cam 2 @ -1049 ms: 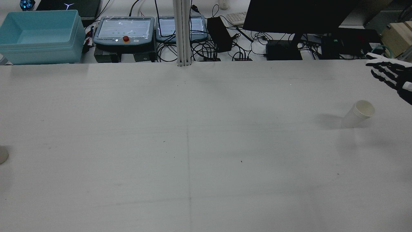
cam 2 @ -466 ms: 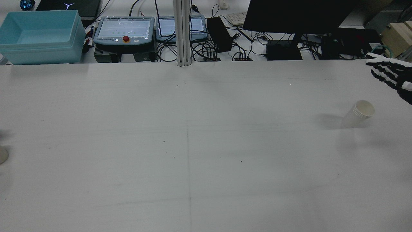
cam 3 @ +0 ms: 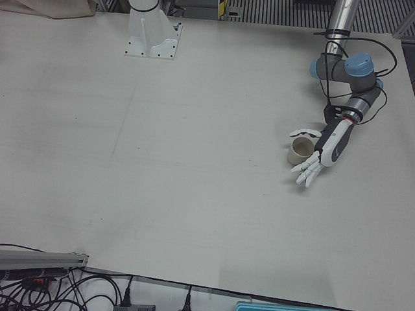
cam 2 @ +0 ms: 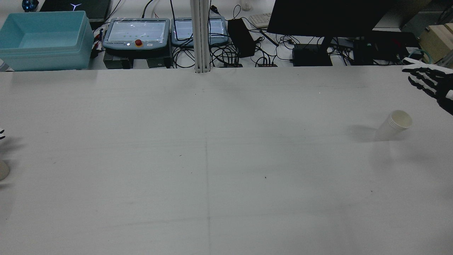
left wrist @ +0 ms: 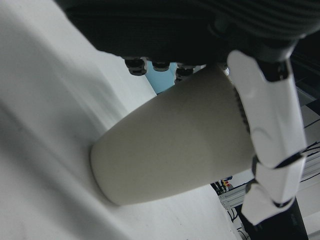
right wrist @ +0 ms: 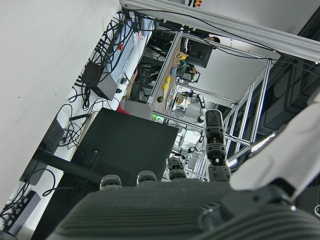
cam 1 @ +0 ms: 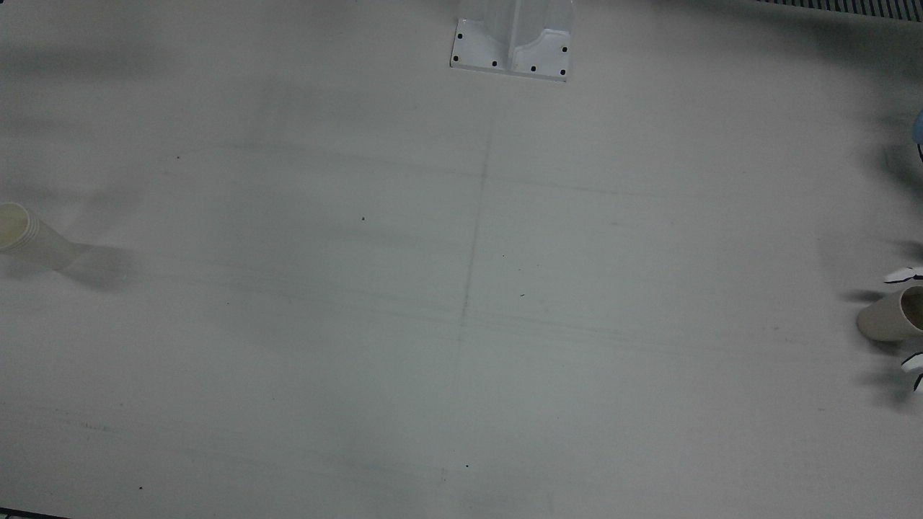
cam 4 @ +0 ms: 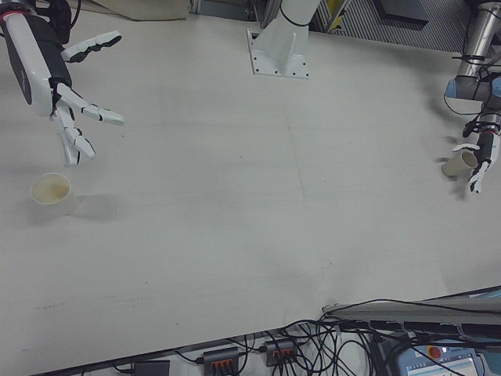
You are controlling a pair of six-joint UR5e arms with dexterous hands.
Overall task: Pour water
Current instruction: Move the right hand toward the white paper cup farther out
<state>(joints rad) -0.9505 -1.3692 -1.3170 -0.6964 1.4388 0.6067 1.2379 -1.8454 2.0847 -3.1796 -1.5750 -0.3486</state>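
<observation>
A beige cup (cam 3: 299,150) stands on the table on my left side; it also shows in the front view (cam 1: 888,318) and as a sliver in the rear view (cam 2: 3,170). My left hand (cam 3: 318,155) is open, with thumb and fingers spread on either side of the cup. In the left hand view the cup (left wrist: 175,145) fills the frame close to the palm. A white paper cup (cam 2: 396,125) stands on my right side, also in the right-front view (cam 4: 51,190). My right hand (cam 2: 428,83) is open and empty, raised above and beyond that cup.
A turquoise bin (cam 2: 44,40), teach pendants (cam 2: 136,32), cables and a dark monitor (cam 2: 329,16) line the far side of the table. A white post base (cam 1: 512,40) stands at the middle of the robot's edge.
A fingertip of my left hand and its shadow have come into the rear view at the left edge, by the beige cup. My right hand has hardly moved.
</observation>
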